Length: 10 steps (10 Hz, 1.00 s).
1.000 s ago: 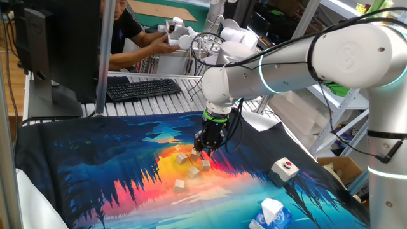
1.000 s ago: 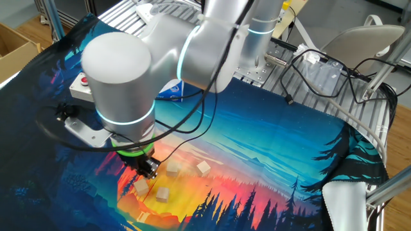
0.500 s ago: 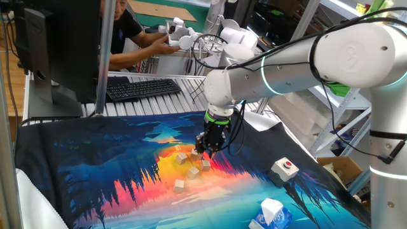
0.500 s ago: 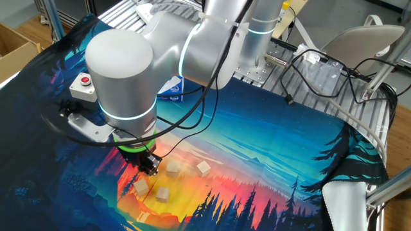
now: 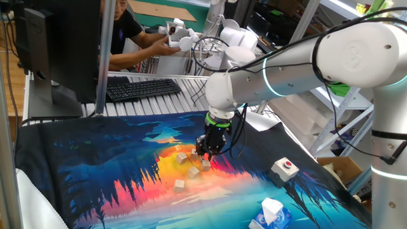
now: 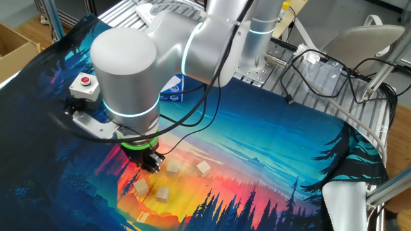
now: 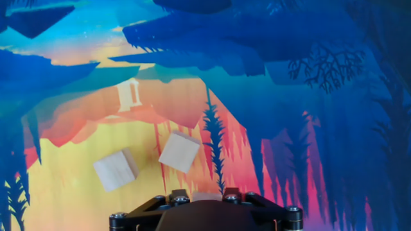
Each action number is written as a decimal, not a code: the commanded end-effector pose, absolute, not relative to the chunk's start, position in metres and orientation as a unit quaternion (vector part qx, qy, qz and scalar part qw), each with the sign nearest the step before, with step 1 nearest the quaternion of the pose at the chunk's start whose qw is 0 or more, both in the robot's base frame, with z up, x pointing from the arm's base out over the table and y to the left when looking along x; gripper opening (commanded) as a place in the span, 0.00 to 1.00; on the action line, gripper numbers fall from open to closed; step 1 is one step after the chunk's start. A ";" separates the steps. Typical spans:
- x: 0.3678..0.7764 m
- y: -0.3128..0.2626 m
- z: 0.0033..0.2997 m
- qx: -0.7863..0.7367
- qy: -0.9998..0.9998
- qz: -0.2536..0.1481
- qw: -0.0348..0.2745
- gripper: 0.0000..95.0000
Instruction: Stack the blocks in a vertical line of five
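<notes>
My table (image 5: 76, 184) wears a sunset-print cloth (image 6: 270, 147). Loose blocks (image 5: 180, 185) lie around my claw (image 5: 205, 152); a button box (image 5: 284, 168) sits farther off.

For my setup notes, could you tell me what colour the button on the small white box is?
Red; the button shows best in the other fixed view.

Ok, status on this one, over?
Claw down low among the blocks, grip unclear. One block looks to be between its jaws. None stacked yet. Nothing in the way.
</notes>
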<state>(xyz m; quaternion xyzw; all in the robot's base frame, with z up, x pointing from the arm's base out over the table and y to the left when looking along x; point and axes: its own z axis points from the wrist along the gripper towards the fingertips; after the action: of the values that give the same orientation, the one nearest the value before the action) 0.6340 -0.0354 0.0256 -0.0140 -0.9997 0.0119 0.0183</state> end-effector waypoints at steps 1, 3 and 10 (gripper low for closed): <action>0.632 -0.035 0.026 -0.014 -1.000 0.013 0.018 0.20; 0.628 -0.034 0.025 -0.014 -1.000 0.013 0.016 0.20; 0.626 -0.033 0.027 0.011 -1.000 0.014 0.018 0.00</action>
<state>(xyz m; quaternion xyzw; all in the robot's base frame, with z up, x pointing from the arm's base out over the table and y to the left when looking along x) 0.6265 -0.0334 0.0264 0.0117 -0.9997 0.0122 0.0177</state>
